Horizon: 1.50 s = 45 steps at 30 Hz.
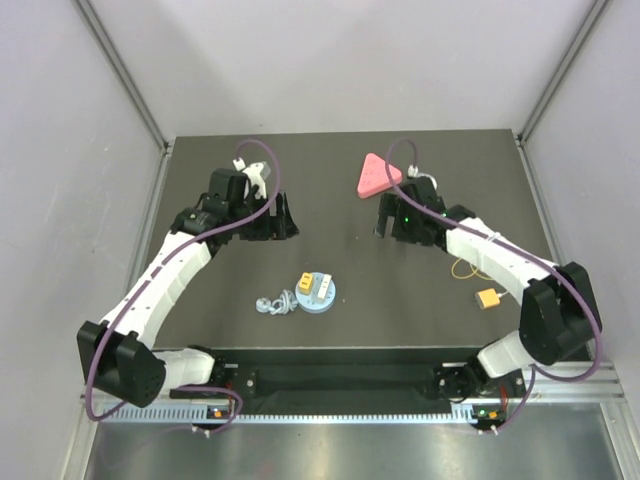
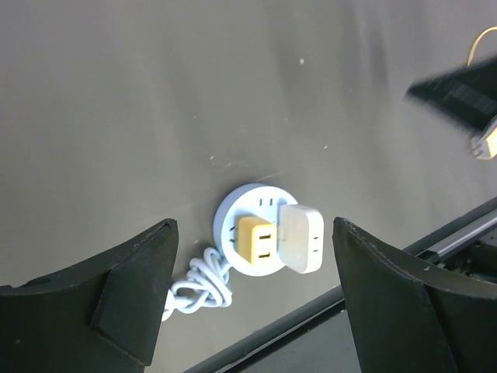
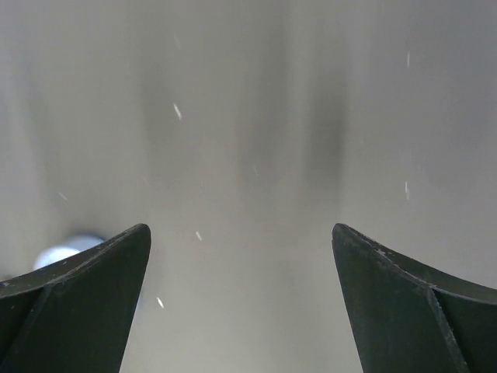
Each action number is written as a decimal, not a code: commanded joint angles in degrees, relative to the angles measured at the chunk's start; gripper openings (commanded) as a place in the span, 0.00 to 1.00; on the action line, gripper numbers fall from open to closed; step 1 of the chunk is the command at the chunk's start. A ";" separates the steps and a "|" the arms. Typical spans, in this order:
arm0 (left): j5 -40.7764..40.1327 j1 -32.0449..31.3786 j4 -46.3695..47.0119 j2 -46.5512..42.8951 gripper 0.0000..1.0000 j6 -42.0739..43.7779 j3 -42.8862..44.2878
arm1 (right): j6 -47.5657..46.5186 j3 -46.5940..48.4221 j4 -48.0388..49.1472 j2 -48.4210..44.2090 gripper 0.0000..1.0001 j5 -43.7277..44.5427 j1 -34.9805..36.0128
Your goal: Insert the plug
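Observation:
A round pale-blue socket (image 1: 316, 292) (image 2: 233, 221) lies near the table's front middle. A yellow plug (image 1: 305, 283) (image 2: 258, 239) and a white plug (image 1: 324, 289) (image 2: 301, 238) sit on its face; the white one overhangs the rim. A coiled white cable (image 1: 275, 303) (image 2: 200, 286) trails off to the socket's left. My left gripper (image 1: 280, 222) (image 2: 254, 224) hangs open behind and left of the socket, with nothing between its fingers. Behind and right of the socket, my right gripper (image 1: 388, 225) (image 3: 241, 228) is open and empty over bare table; its view is blurred.
A pink triangular block (image 1: 377, 176) lies at the back, just beyond the right gripper. A small yellow connector (image 1: 488, 298) with a thin yellow wire (image 1: 462, 268) rests on the right side. The table's front edge and a metal rail (image 1: 350, 412) run below the socket.

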 commanded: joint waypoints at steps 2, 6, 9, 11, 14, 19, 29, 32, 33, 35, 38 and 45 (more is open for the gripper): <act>-0.37 0.06 0.72 -0.58 0.84 1.95 -0.26 | -2.01 6.27 6.01 2.45 0.99 -1.28 -3.91; -0.10 0.06 4.13 -3.21 0.84 1.24 -2.00 | 1.32 8.47 11.28 7.53 0.99 -1.97 -7.43; -0.46 0.06 6.08 -6.02 0.84 0.89 -4.46 | 3.71 8.74 19.80 11.31 0.97 -6.89 -10.42; -0.37 0.06 5.64 -6.20 0.84 1.33 -5.09 | 3.71 10.83 23.41 14.04 0.96 -9.00 -11.48; -2.65 0.06 2.57 -6.03 0.83 3.44 -4.74 | 4.66 15.22 25.00 20.28 0.97 -12.85 -13.76; -1.60 0.06 3.18 -6.81 0.83 2.74 -5.96 | 8.71 16.82 34.31 27.31 0.95 -15.16 -16.66; -0.72 0.06 4.41 -5.06 0.82 0.28 -6.14 | 19.61 21.84 43.44 40.32 0.87 -17.36 -17.72; -1.77 0.15 4.06 -4.71 0.82 0.54 -5.88 | 19.62 22.53 44.17 41.99 0.82 -16.74 -17.72; -1.95 0.06 4.06 -4.36 0.82 0.54 -5.71 | 19.27 22.88 44.25 42.26 0.82 -16.91 -17.81; -2.30 0.06 3.80 -4.00 0.82 0.45 -5.62 | 18.82 23.06 44.95 42.79 0.79 -17.53 -17.90; -1.95 0.06 4.15 -3.30 0.82 -0.07 -5.44 | 18.91 22.89 46.45 43.84 0.72 -18.67 -17.98; -2.65 0.06 4.15 -3.12 0.82 -1.56 -4.74 | 20.14 21.40 51.72 44.37 0.40 -24.20 -18.86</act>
